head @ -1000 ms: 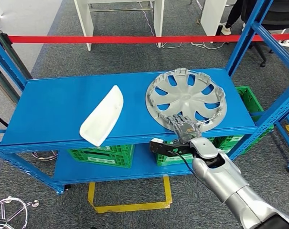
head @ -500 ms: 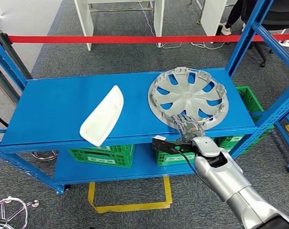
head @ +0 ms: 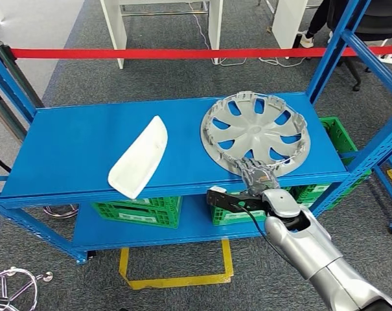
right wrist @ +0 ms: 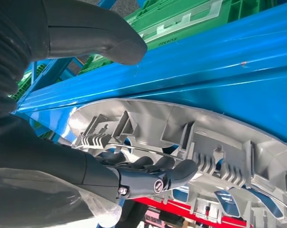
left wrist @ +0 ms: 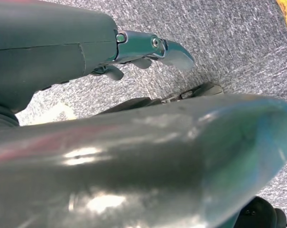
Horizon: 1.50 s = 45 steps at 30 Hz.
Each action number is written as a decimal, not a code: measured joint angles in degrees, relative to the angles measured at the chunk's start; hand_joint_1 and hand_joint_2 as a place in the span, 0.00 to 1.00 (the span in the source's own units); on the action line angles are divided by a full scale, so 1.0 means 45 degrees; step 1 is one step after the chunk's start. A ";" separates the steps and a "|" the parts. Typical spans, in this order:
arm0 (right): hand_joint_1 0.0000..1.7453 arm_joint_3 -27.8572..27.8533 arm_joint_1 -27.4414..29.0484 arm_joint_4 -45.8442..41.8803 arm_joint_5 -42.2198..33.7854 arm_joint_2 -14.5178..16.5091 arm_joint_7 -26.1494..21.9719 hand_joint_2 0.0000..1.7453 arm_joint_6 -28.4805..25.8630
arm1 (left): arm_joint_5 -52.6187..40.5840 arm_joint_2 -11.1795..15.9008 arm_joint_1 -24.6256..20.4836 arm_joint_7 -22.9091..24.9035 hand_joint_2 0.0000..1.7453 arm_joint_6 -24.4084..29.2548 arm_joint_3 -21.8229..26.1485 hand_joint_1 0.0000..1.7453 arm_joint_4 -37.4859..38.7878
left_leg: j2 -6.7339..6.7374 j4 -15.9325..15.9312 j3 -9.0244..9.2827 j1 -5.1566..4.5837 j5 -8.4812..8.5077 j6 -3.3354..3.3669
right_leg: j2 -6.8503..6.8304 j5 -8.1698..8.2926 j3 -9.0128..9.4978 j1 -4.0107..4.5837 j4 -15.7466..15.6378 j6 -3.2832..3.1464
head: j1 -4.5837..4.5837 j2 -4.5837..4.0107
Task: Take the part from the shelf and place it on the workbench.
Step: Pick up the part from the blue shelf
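The right hand (head: 254,173) is open at the near rim of the silver wheel cover (head: 255,133), its dark fingers (right wrist: 149,164) lying curled over the rim's ribbed inner side while the thick grey thumb (right wrist: 95,33) is held clear of the edge, over the front lip of the blue shelf (head: 86,146). The wheel cover is sitting face down on the right part of the shelf's top level, and whether there is any gap under its near edge, where the hand is, is hard to judge. The silver right arm (head: 311,253) is coming in from below on the right. To the left on the same level, well apart from the wheel cover, a white curved part (head: 138,157) is lying near the front edge. Green crates (head: 140,212) are standing on the lower level. The left hand (left wrist: 149,47) is hanging over grey carpet (left wrist: 227,42), holding nothing, its fingers looking loosely extended.
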 joint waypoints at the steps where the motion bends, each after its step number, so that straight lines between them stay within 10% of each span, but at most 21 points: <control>1: 0.00 0.0000 0.0026 -0.0042 0.0000 -0.0001 0.0004 1.00 -0.0002 | 0.0007 -0.0009 0.0000 -0.0005 0.00 0.0016 0.0013 0.00 0.0012 | 0.0000 0.0000 0.0000 0.0000 0.0000 0.0000 | 0.0000 0.0000 0.0000 0.0000 0.0000 0.0000 | -0.0001 0.0000; 20: 0.00 0.0011 0.0454 -0.0882 -0.0264 -0.0162 0.0052 1.00 0.0295 | 0.0178 -0.0069 0.0002 -0.0220 0.00 0.0070 0.0110 0.00 0.0189 | 0.0000 0.0000 -0.0004 0.0000 -0.0001 0.0000 | 0.0001 0.0000 -0.0005 0.0000 0.0000 0.0000 | -0.0001 0.0000; 24: 0.00 0.0081 0.0482 -0.1181 -0.0537 -0.0384 -0.0036 0.00 0.0627 | 0.0269 -0.0091 0.0001 -0.0265 0.00 0.0070 0.0131 0.00 0.0254 | 0.0000 0.0000 -0.0004 -0.0001 -0.0001 0.0000 | 0.0000 0.0000 -0.0005 -0.0001 -0.0001 0.0000 | -0.0001 0.0000; 45: 0.00 0.0375 0.1700 -0.2748 -0.0986 -0.1814 -0.0132 0.00 0.0811 | 0.0406 -0.0170 0.0016 -0.0465 0.00 0.0057 0.0270 0.00 0.0476 | -0.0001 0.0000 -0.0012 -0.0001 -0.0002 0.0000 | -0.0001 0.0000 -0.0010 -0.0001 -0.0004 0.0001 | 0.0001 0.0000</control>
